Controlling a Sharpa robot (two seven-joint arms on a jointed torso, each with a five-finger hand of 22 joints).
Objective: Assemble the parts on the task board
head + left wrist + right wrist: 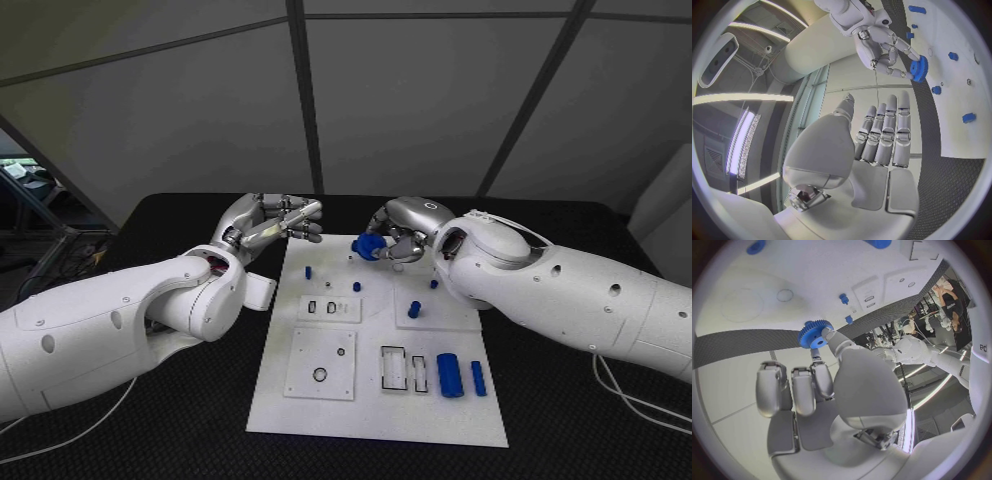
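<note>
The white task board lies in the middle of the black table. My right hand hovers over the board's far edge and pinches a blue gear between thumb and fingers. In the right wrist view the gear sits at the fingertips, just above the board. My left hand hangs at the board's far left corner, fingers stretched out, holding nothing. The left wrist view shows that hand flat, with the right hand and gear beyond it.
Small blue pegs stand on the board's far half. A blue cylinder and a blue bar lie near the front right, beside rectangular slots. A black ring sits front left.
</note>
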